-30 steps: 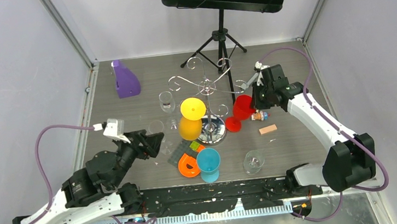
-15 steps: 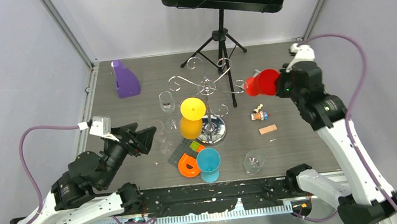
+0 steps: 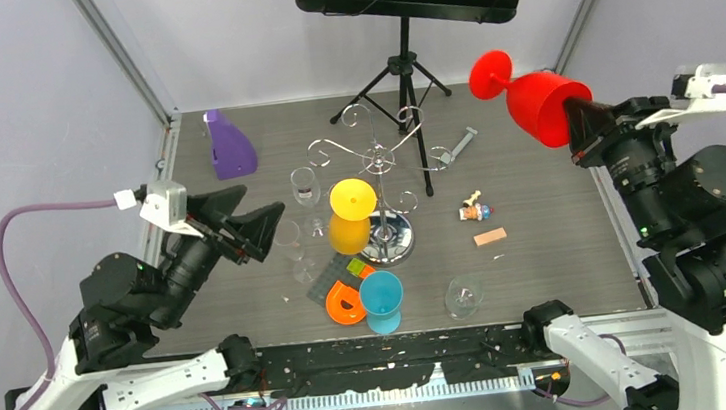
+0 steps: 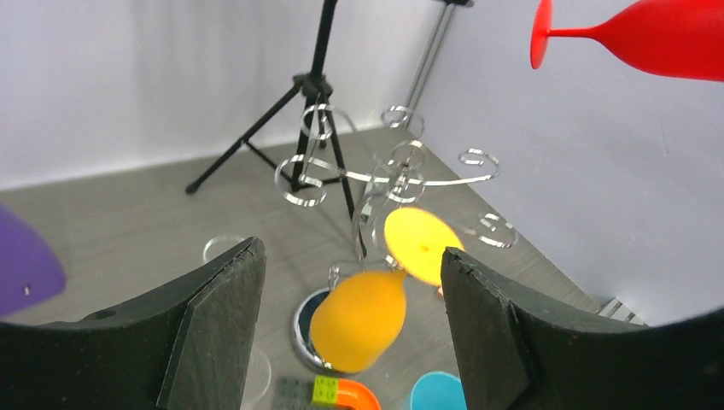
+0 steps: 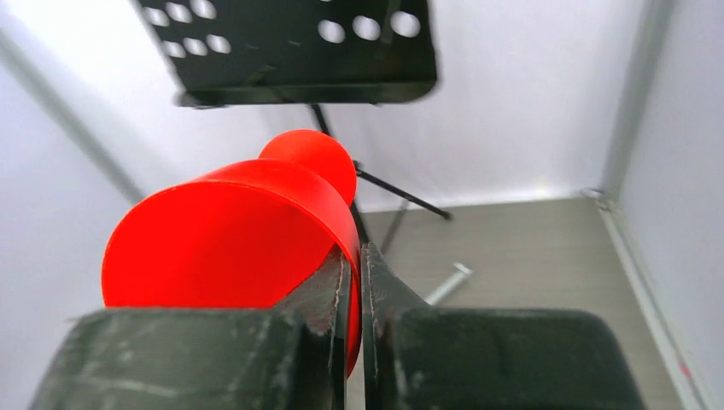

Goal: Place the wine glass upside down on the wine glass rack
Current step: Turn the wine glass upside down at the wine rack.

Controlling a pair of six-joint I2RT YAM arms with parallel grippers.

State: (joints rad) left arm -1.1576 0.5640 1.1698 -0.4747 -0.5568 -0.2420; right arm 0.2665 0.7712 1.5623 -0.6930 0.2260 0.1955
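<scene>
While the right gripper pinches the rim of the red wine glass high at far right, stem sideways, the wine glass rack stands below-left, nearer the spread left gripper.

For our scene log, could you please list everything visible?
wine glass: 1, red, airborne right
wine glass rack: 1, chrome, centre
hanging glass: 1, yellow, inverted on rack
blue glass: 1, blue, front
clear glasses: 3, clear, two left, one front
music stand: 1, black, back
purple object: 1, purple, back left
orange piece: 1, orange, front
toy figure: 1, mixed, right of rack
tan block: 1, tan, beside figure
grey tool: 1, grey, behind figure
left gripper: 1, black, open
right gripper: 1, black, holding wine glass
</scene>
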